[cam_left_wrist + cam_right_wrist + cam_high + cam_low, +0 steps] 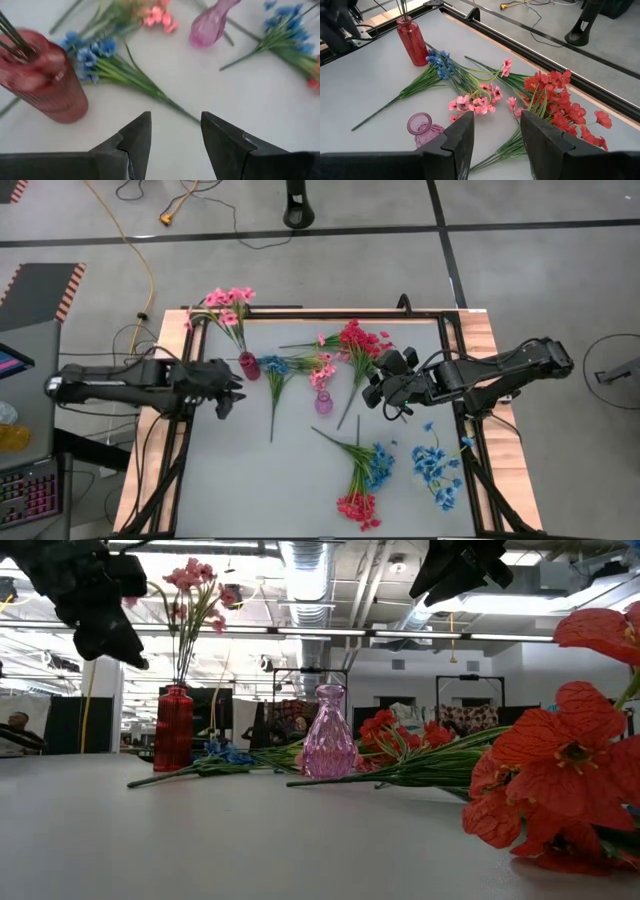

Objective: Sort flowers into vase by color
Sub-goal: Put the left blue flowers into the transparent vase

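Observation:
A red vase [248,365] stands at the table's far left and holds a pink sprig [228,305]. A pink vase [323,400] stands upright mid-table. Flowers lie flat on the table: a blue sprig [275,370], a pink sprig [320,365] and a red sprig [360,340] near the vases, and red [358,505] and blue [437,465] sprigs nearer the front. My left gripper [175,135] hangs open above the blue sprig's stem [165,100], beside the red vase [42,80]. My right gripper [497,130] hangs open above the pink [475,102] and red [555,100] sprigs.
A black frame [440,320] and wooden border run around the tabletop. Another blue sprig [380,465] lies beside the red one at the front. Bare tabletop [240,480] lies at the near left. Cables and a stand base [298,210] are on the floor beyond the far edge.

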Tool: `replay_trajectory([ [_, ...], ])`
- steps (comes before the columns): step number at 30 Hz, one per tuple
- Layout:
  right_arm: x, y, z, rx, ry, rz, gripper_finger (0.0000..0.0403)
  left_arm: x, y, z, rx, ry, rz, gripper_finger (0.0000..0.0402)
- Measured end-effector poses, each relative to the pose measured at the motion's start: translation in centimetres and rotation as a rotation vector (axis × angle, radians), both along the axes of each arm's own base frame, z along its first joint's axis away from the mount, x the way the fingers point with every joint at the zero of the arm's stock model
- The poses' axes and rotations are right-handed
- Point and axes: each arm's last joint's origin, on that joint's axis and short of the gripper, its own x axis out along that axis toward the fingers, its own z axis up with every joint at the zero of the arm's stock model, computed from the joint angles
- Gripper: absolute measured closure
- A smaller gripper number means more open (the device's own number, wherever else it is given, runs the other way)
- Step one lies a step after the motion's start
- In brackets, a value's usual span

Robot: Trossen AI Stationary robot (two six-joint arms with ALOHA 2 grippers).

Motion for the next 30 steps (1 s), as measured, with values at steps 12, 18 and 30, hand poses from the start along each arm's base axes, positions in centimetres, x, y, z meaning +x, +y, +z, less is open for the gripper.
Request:
replay_trajectory([
  [12,0.0,0.0,0.0,0.0,0.0,0.0,0.0216,3.7,-1.5,-2.0,-0.046,0.089,0.099,0.0242],
  [18,0.0,0.0,0.0,0.0,0.0,0.0,0.0216,5.5,-1.8,-3.8,-0.072,0.155,0.17,0.0242],
  [30,0.0,0.0,0.0,0.001,0.0,0.0,0.0216,9.2,-1.8,-7.2,-0.024,0.143,0.377,0.0242],
])
